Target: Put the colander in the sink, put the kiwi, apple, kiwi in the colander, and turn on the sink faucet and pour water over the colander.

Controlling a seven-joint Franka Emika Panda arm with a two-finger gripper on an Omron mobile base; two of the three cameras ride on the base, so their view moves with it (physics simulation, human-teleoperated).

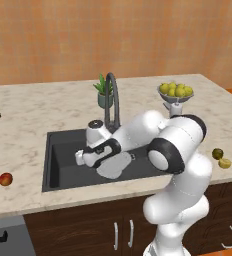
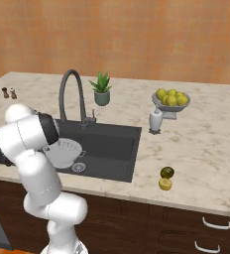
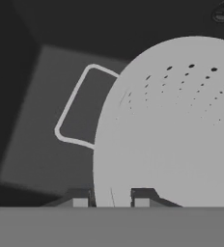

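My gripper (image 3: 111,197) is open around the rim of the colander (image 3: 176,125): in the hand view my two dark fingertips (image 3: 80,198) rise at the bottom centre with the white wall showing between them, the perforated bowl spreading across the right half of the frame and one thin wire-like handle looping out toward the centre left. In the left base view my arm reaches from the lower right down into the sink (image 1: 63,167), and the colander shows as a pale tilted shape at the frame's centre, just under my wrist, inside the dark basin. From the right base view it sits in the left part of the basin, at centre left of the frame, close beside the round silver drain (image 2: 78,167). The sink faucet (image 2: 71,96) arches above the basin's back edge, with a potted plant (image 2: 101,89) to its right. The apple (image 1: 6,179) lies on the counter at the left edge of the left base view. The two kiwis (image 2: 166,178) lie touching on the counter at right of centre, well apart from the sink. A bowl of yellow fruit (image 2: 171,99) stands further back.
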